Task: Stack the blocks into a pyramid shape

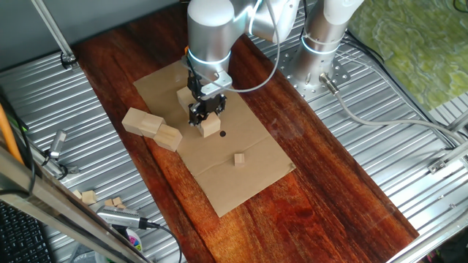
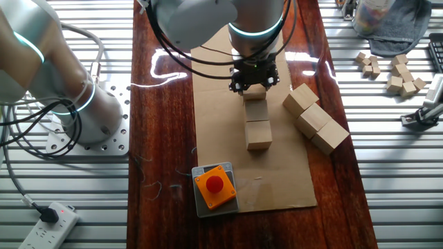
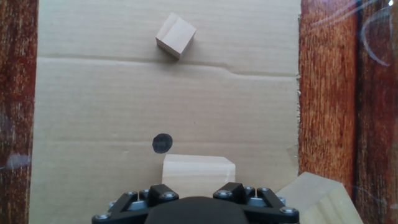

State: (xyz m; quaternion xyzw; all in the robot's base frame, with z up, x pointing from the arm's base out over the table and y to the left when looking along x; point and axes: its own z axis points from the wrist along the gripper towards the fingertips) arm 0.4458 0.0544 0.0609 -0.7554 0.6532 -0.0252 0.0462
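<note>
**Hand low over the row of blocks**

The hand (image 2: 255,84) hangs low over the cardboard (image 1: 241,179), at the far end of a row of three blocks (image 2: 257,121). Whether its fingers clamp the end block (image 1: 210,128) or merely flank it I cannot tell. Three more blocks (image 2: 315,117) lie beside the row. A tiny cube (image 3: 175,35) sits apart.

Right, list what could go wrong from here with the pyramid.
1. The gripper hangs low over the end of the row of three blocks. They sit close together, so a finger could knock a neighbour out of line.
2. The spare blocks lie skewed and seem to touch each other, so grabbing one might drag the others across the cardboard sheet.
</note>
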